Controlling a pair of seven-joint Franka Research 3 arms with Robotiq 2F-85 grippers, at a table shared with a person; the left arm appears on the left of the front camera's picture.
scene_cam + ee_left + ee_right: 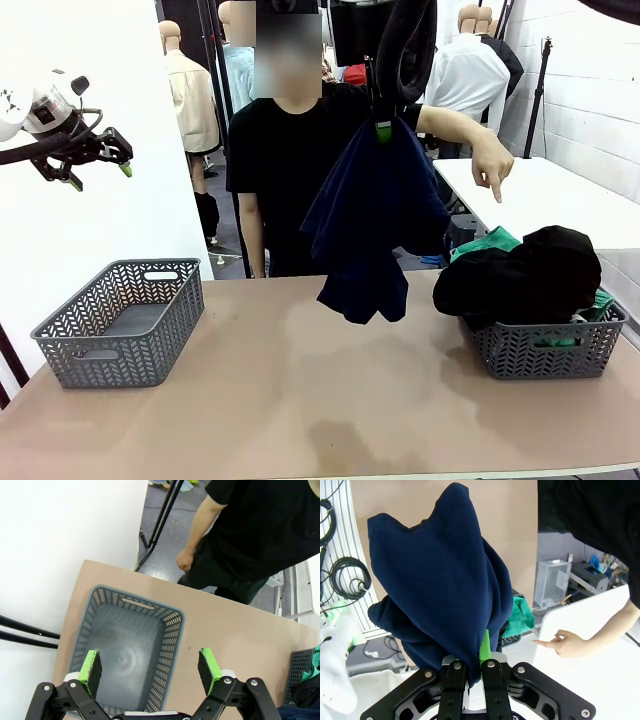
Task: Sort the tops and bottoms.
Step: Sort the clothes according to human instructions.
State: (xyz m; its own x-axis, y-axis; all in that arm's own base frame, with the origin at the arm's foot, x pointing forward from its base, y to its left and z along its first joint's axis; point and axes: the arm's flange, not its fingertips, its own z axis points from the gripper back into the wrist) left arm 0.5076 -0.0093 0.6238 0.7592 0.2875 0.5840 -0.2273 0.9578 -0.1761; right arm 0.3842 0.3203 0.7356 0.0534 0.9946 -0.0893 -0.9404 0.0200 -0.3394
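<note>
Pinched between the pressed-together green-padded fingers of the right gripper (476,667): a dark navy garment (370,215), hanging in loose folds high above the middle of the tan surface (300,400), well clear of it. Whether top or bottom, impossible to tell from the bunched cloth. Off to the robot's left, the left gripper (150,666), fingers spread wide and holding nothing, hovering over a grey lattice basket (125,320) with nothing in it. On the opposite side, a second grey basket (545,345) heaped with clothes: a black garment (530,275) spilling over the rim, and the bright green bottoms (485,243) tucked into the pile at its far side, another edge of green peeking out near the right rim. Behind the surface, a person in a black shirt, one hand (492,165) pointing a finger downward toward the full basket. Sorting barely begun, by the look of it: one piece lifted, none yet delivered to the left basket, the heap largely untouched, green bottoms among what is left.
</note>
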